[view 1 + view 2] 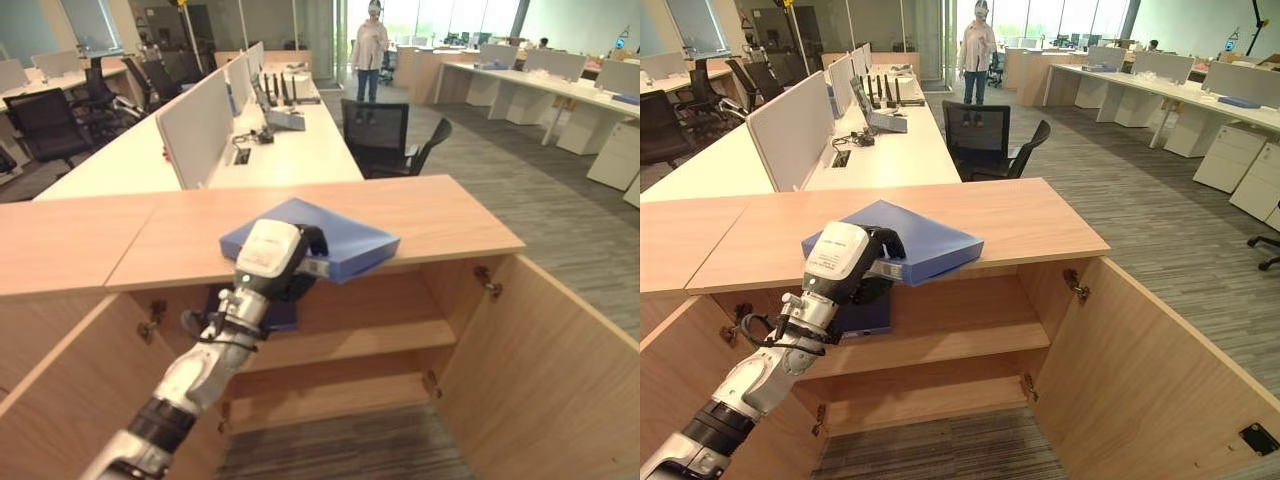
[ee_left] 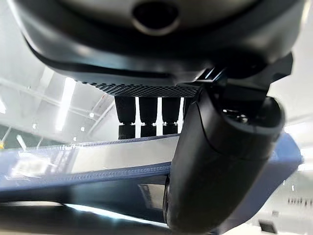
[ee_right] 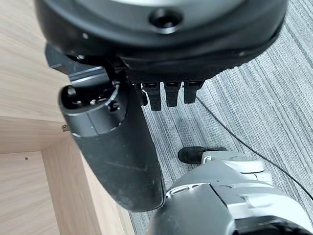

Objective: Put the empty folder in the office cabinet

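The low light-wood office cabinet point(image 1: 300, 340) stands with both doors swung wide; its right door point(image 1: 540, 370) fills the lower right of the eye views. Inside, a wooden shelf point(image 1: 370, 340) runs across, and a dark blue flat object point(image 1: 865, 315) lies on that shelf toward its left end, partly hidden behind the arm.

The flat blue plastic folder point(image 1: 345, 245) lies on the cabinet's wooden top point(image 1: 440, 215), near the front edge, with one corner jutting past that edge.

Beyond the cabinet runs a long white table point(image 1: 290, 150) with grey divider screens point(image 1: 195, 130); a black mesh office chair point(image 1: 385, 135) is drawn up to it. The floor is grey striped carpet point(image 1: 540, 190), and a person in light clothing point(image 1: 370, 50) stands far back in the aisle.

The left robot hand point(image 1: 300, 262) grips the near edge of the folder: in its wrist view the fingers point(image 2: 146, 112) lie over one face and the thumb point(image 2: 220, 161) presses the other. The right robot hand point(image 3: 146, 83) hangs beside the cabinet's wood over carpet, fingers point(image 3: 168, 93) open, empty.
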Controlling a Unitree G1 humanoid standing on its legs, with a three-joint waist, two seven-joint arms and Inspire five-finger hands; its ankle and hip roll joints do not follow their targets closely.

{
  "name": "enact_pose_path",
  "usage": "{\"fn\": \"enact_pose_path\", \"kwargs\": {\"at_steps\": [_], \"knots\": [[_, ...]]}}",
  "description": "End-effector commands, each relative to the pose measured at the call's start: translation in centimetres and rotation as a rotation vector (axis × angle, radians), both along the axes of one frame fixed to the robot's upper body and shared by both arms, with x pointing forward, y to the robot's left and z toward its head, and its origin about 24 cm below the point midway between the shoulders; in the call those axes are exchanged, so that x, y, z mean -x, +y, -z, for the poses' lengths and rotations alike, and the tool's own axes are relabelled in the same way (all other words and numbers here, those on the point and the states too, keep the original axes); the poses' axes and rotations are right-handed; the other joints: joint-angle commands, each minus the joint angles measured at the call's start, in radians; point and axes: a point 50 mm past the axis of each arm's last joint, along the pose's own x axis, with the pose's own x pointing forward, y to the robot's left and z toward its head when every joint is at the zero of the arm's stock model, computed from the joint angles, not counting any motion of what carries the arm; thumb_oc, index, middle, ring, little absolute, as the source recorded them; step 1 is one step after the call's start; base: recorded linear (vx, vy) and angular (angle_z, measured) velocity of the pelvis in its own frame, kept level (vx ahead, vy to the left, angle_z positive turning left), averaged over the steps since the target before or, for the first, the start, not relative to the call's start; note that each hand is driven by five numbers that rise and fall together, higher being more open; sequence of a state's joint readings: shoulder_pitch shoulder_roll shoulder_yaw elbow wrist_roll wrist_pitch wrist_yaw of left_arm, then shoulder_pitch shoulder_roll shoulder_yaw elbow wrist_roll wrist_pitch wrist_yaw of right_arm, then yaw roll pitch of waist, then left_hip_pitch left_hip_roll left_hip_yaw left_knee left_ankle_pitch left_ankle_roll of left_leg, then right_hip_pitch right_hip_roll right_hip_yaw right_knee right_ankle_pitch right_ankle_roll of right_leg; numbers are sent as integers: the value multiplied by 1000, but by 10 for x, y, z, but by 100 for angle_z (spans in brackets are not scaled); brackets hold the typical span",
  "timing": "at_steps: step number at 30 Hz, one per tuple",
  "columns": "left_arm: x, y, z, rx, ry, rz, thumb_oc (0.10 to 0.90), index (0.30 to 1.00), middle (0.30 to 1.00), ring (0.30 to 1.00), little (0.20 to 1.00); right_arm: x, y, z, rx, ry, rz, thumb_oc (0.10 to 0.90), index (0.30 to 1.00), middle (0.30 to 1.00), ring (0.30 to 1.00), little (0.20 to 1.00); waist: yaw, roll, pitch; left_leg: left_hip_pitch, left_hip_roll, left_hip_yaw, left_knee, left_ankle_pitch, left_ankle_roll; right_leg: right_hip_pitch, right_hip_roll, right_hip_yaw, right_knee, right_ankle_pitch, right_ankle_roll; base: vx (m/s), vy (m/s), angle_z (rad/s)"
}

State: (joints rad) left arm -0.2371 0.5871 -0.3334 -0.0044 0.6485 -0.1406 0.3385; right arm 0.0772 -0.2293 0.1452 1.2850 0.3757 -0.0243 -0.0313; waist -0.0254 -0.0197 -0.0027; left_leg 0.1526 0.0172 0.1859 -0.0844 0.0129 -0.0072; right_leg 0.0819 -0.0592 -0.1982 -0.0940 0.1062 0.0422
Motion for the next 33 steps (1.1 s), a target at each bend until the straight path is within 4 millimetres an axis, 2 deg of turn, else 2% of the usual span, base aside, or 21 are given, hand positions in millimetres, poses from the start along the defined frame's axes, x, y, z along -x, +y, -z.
{"fn": "enact_pose_path", "kwargs": {"at_steps": [1, 2, 3, 4, 6, 7, 11, 19, 23, 26, 28, 29, 30, 31, 33], "knots": [[1, 6, -35, 331, -27, 52, 400, 300, 300, 300, 300, -27, 2, -3, -2, -70, 3, 800, 900, 900, 900, 900, 0, -47, 28, 10, -7, -28, -3, -60, -22, 54, -37, -29, 7, -51, 76, 0, 0, 0], [4, 4, -40, 417, -27, 85, 400, 300, 300, 300, 300, -26, 3, -3, -7, -68, 3, 800, 900, 900, 900, 900, 3, -48, 30, 9, -7, -29, -3, -59, -21, 54, -37, -30, 7, -51, 76, 0, 0, 0], [5, 5, -41, 421, -24, 85, 400, 300, 300, 300, 300, -26, 3, -3, -5, -67, 2, 800, 900, 900, 900, 900, 1, -46, 30, 9, -7, -30, -3, -59, -21, 54, -37, -30, 7, -51, 76, -14, -10, 6], [13, 5, -51, 597, -9, 162, 400, 300, 300, 300, 300, -23, 3, -2, -14, -59, 0, 800, 900, 900, 900, 900, 6, -46, 34, 6, -7, -32, -3, -57, -21, 54, -37, -33, 7, -50, 75, -14, -8, 10], [29, 11, -70, 829, -3, 305, 400, 300, 300, 300, 300, -20, 3, -1, -31, -54, 0, 800, 900, 900, 900, 900, 11, -41, 39, 3, -8, -37, -3, -56, -21, 53, -37, -37, 7, -49, 74, -20, -8, 10], [30, 11, -70, 831, 0, 306, 400, 300, 300, 300, 300, -20, 3, -1, -31, -53, -1, 800, 900, 900, 900, 900, 10, -41, 39, 3, -8, -37, -3, -56, -21, 53, -37, -37, 7, -49, 74, 0, 0, 0], [48, 17, -90, 1019, -3, 486, 400, 300, 300, 300, 300, -15, 4, 0, -57, -38, 2, 800, 900, 900, 900, 900, 22, -33, 46, 2, -9, -44, -3, -54, -21, 55, -38, -46, 7, -49, 74, -15, 0, 6], [58, 18, -101, 1177, 33, 667, 400, 300, 300, 300, 300, -14, 7, 0, -78, -29, -15, 800, 900, 900, 900, 900, 28, -24, 55, 6, -9, -50, -3, -52, -24, 61, -37, -54, 7, -52, 72, -5, 2, 5], [60, 14, -108, 1285, 111, 865, 400, 300, 300, 300, 300, -15, 10, 1, -101, -32, -29, 800, 900, 900, 900, 900, 26, -21, 57, 10, -8, -49, -3, -51, -27, 65, -37, -55, 7, -52, 72, 0, 0, 0], [58, 5, -109, 1382, 222, 1030, 400, 300, 300, 300, 300, -27, 18, 0, -135, -70, -46, 800, 900, 900, 900, 900, 25, -20, 57, 12, -8, -47, -3, -51, -27, 67, -37, -53, 7, -52, 72, 0, 0, 0], [54, -2, -106, 1437, 304, 1110, 400, 300, 300, 300, 300, -45, 24, -3, -166, -143, -69, 800, 900, 900, 900, 900, 24, -18, 57, 13, -7, -46, -3, -50, -29, 68, -36, -55, 7, -52, 73, 0, 0, 0], [53, -4, -104, 1462, 335, 1124, 400, 300, 300, 300, 300, -55, 27, -6, -177, -187, -66, 800, 900, 900, 900, 900, 23, -18, 57, 13, -8, -46, -3, -49, -29, 68, -36, -55, 7, -51, 73, 0, 0, 0], [53, -12, -100, 1506, 444, 1187, 400, 300, 300, 300, 300, -84, 31, -16, -202, -314, -53, 800, 900, 900, 900, 900, 22, -17, 58, 14, -8, -45, -3, -48, -30, 68, -36, -55, 7, -50, 74, 0, 0, 0], [53, -12, -100, 1506, 444, 1188, 400, 300, 300, 300, 300, -84, 31, -16, -202, -313, -52, 800, 900, 900, 900, 900, 22, -17, 58, 14, -8, -45, -3, -48, -30, 68, -36, -54, 7, -50, 74, 0, 0, 0], [54, -19, -85, 1575, 580, 1188, 400, 300, 300, 300, 300, -110, 40, -34, -250, -468, -61, 800, 900, 900, 900, 900, 15, -17, 61, 14, -7, -39, -3, -44, -30, 65, -35, -51, 7, -47, 73, 0, 0, 0]]}}
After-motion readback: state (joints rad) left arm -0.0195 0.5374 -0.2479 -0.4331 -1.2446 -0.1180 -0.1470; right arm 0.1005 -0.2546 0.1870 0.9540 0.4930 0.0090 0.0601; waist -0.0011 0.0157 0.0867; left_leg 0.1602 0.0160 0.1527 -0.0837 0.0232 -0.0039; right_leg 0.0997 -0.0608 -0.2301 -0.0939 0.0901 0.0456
